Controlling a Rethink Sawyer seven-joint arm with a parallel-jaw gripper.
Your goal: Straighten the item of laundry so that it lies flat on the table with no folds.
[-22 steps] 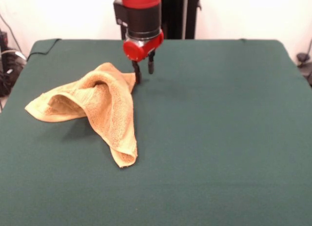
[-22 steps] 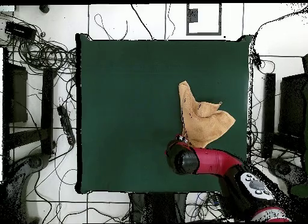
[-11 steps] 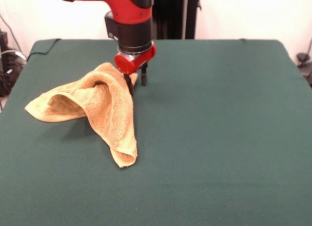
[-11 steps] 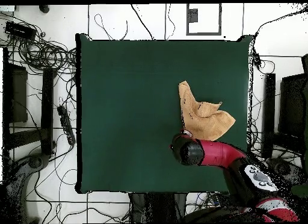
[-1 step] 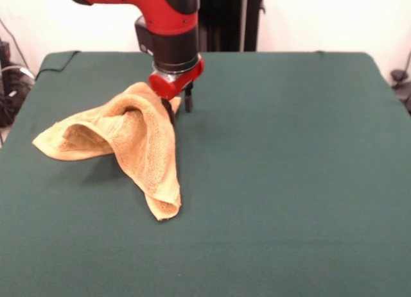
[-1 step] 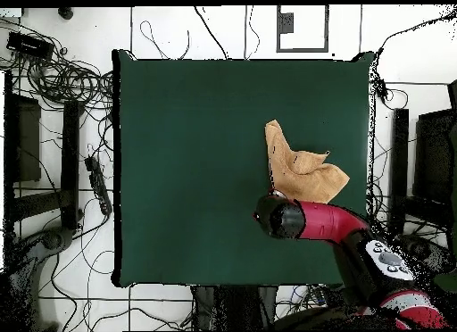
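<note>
Since 1 s ago the red-and-black arm has swung toward the towel; claw (image 5: 178, 105) now sits lower, right at the cloth's far corner, vs. just beside it before. Towel itself hasn't shifted.

Small orange-tan terry towel (image 5: 131, 142) lies crumpled, w/ a raised hump in the middle, one flap spread toward the front view's left edge and a narrow folded tail pointing at the camera. Not flat. In overhead view it (image 6: 299, 172) sits in the surface's right half, close to the right edge, partly under the arm.

Claw: two dark fingers (image 5: 188, 102) apart, one against the towel's edge, the other on bare cloth — spread, not gripping anything as far as I can see.

Surface (image 5: 289, 169): large rectangle covered in dark green cloth, smooth, mostly bare. Overhead (image 6: 192, 159) shows it far bigger than the towel.

Room: white wall behind, black vertical post (image 5: 228, 18) at back. Pale tiled floor (image 6: 214, 29) round the surface, tangled black cables (image 6: 67, 78) on overhead's left, dark equipment (image 6: 22, 141) along both sides.
</note>
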